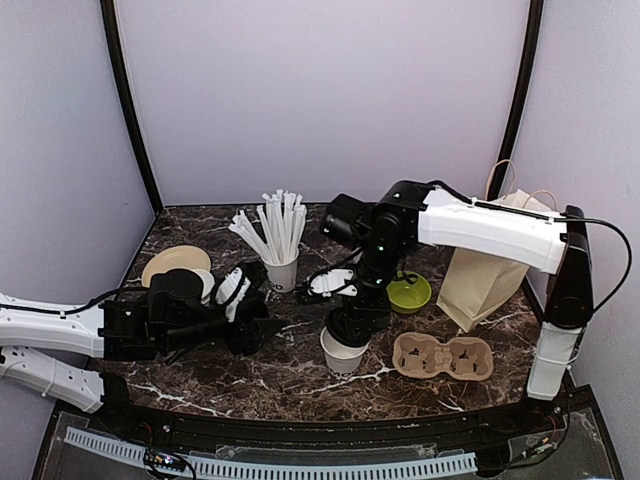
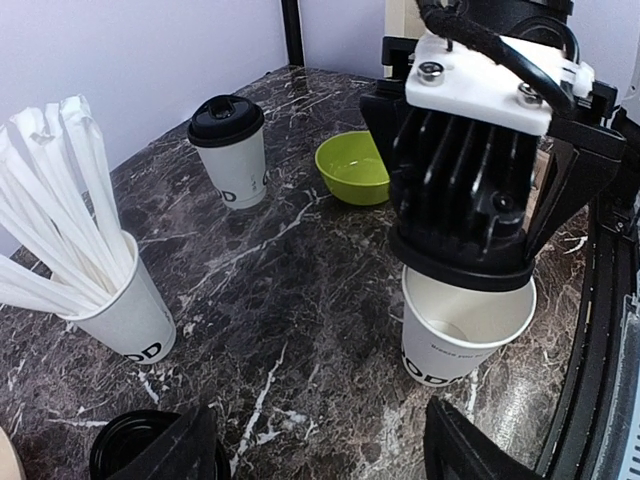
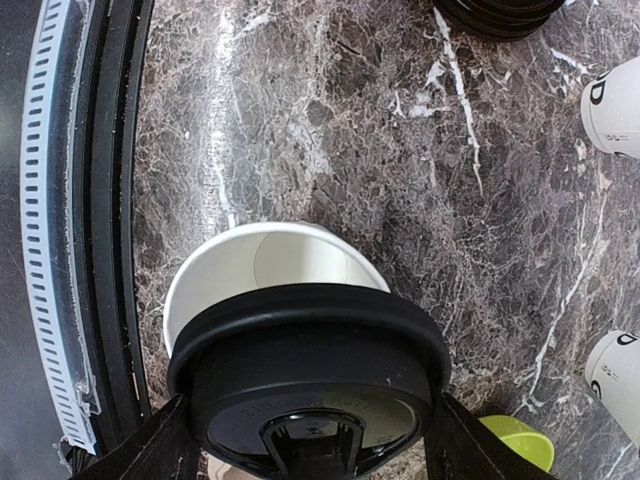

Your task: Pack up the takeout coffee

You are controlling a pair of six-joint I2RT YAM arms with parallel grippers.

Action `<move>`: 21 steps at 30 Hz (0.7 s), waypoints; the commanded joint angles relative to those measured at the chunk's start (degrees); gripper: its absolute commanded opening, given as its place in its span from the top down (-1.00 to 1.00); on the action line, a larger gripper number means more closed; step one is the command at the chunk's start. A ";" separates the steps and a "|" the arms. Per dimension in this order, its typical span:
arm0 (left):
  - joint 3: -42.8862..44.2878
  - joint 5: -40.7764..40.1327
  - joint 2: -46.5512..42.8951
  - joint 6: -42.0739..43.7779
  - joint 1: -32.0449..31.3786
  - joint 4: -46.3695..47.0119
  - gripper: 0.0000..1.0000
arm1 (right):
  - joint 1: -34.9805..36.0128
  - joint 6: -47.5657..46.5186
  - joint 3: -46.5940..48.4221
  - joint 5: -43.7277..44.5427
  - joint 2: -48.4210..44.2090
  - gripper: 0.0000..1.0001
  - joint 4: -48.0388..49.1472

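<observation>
Two jaws of the right gripper clamp a black lid by its rim, just above an open cup on the worktop, offset so part of the mouth shows. The left gripper stands open and empty, near the straw cup. One lidded coffee stands beside the green bowl; the carrier lies near the open cup. Risk: pressing down off-centre would likely seat the lid crooked, or tip the cup, since nothing steadies it.
</observation>
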 commanded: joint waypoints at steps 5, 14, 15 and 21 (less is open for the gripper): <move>-1.97 -3.55 -2.87 -0.15 0.07 0.95 -0.47 | 2.44 -0.18 1.91 1.06 2.51 -0.55 -1.59; -2.46 -3.56 -2.13 -1.90 0.49 2.27 -0.48 | 3.01 -0.15 3.25 1.70 2.00 -0.74 -1.72; -2.17 -3.55 -1.72 -2.31 0.55 2.07 -0.49 | 3.02 -0.17 3.30 1.52 1.40 -0.76 -1.84; 4.06 -2.53 4.29 -7.18 0.60 -2.04 -0.56 | 2.28 -0.35 1.89 0.63 -3.74 -0.82 -1.93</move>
